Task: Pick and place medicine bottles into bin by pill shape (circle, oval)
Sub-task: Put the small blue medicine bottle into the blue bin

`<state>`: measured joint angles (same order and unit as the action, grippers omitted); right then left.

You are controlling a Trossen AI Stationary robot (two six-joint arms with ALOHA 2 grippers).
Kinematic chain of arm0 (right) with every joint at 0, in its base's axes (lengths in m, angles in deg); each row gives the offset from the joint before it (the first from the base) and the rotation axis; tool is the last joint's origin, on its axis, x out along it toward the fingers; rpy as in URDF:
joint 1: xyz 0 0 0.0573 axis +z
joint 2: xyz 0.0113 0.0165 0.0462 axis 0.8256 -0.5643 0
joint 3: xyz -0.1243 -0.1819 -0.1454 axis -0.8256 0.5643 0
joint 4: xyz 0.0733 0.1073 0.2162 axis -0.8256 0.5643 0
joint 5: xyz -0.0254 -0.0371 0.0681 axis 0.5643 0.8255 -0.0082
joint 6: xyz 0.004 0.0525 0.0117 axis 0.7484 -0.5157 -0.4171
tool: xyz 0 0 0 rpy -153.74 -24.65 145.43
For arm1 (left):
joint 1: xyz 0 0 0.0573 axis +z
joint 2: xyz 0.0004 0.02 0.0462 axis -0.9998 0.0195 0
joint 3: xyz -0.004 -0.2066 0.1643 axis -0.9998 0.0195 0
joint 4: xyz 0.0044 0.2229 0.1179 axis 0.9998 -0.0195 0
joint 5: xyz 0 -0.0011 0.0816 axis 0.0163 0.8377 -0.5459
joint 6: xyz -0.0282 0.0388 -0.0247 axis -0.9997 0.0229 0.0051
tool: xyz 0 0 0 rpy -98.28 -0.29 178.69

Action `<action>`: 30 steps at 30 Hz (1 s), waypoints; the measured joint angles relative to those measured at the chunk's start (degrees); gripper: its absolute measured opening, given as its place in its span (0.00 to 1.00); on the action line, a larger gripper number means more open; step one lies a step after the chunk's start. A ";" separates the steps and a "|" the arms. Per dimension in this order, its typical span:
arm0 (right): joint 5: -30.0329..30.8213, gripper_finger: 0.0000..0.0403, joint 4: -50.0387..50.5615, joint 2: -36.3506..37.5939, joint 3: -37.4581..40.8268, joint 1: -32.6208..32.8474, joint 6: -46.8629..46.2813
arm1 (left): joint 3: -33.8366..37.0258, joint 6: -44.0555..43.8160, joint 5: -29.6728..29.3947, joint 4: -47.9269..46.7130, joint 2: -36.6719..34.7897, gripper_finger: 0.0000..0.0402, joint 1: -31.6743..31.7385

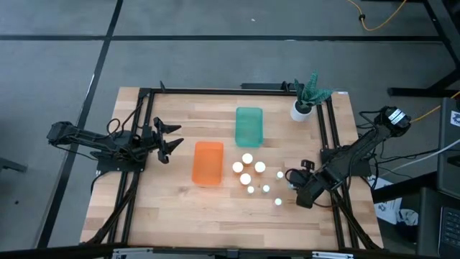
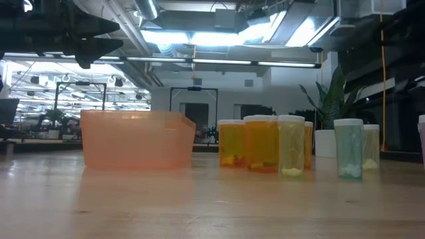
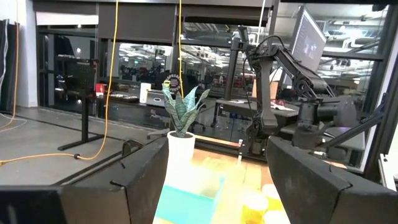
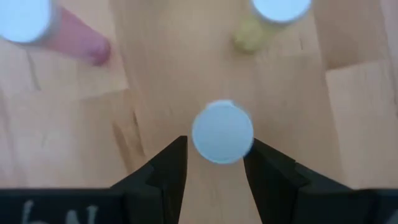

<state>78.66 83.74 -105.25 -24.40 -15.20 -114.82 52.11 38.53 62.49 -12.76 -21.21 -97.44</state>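
A white-capped medicine bottle sits below my right gripper's narrowed fingers, wrist angled down over the table.

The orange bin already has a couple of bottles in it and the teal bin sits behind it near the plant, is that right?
Not quite. The orange bin is empty in the high view; every medicine bottle stands on the table. The teal bin does sit farther back, nearer the plant.

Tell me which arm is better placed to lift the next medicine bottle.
The right. The right gripper already hovers over a white-capped bottle near the table's right side. The left gripper waits open beyond the orange bin, far from the bottles.
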 joint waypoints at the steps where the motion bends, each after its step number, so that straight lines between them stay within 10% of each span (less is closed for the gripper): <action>1: 0.33 0.39 -0.62 0.00 0.00 0.00 0.52 | 0.00 0.00 0.00 0.00 0.00 0.65 -0.01; 30: 5.15 0.33 -1.65 -0.07 0.00 -0.20 -1.80 | 0.00 0.02 0.00 -1.11 -0.02 0.65 0.02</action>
<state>83.80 82.09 -105.32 -24.40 -15.40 -116.62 52.11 38.55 62.49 -13.87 -21.23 -97.42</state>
